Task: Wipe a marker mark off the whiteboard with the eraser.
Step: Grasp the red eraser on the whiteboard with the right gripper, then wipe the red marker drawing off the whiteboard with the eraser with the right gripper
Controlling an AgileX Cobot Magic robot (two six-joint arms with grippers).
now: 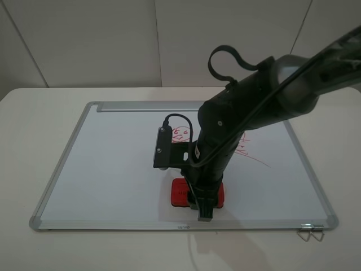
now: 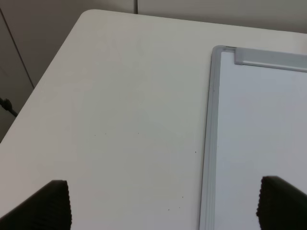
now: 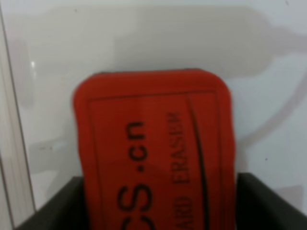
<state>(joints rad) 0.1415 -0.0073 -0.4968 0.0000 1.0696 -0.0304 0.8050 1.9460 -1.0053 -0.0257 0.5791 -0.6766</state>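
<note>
Right pincer point(image 3: 159, 203) grips the eraser point(image 3: 153, 148) by its long sides, probably a light, stiff, felt-bottomed block, near the whiteboard's point(image 1: 113, 169) front edge below the red face point(image 1: 179, 135), while left pincer point(image 2: 163, 203) gapes over the tabletop point(image 2: 120, 120).

Even diffuse light, soft shadows; eraser point(image 3: 153, 153) blurred, close-up.

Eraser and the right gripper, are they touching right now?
Touching. The right wrist view shows the right gripper's dark fingers flush against both sides of the eraser, with no whiteboard showing between finger and eraser.
</note>
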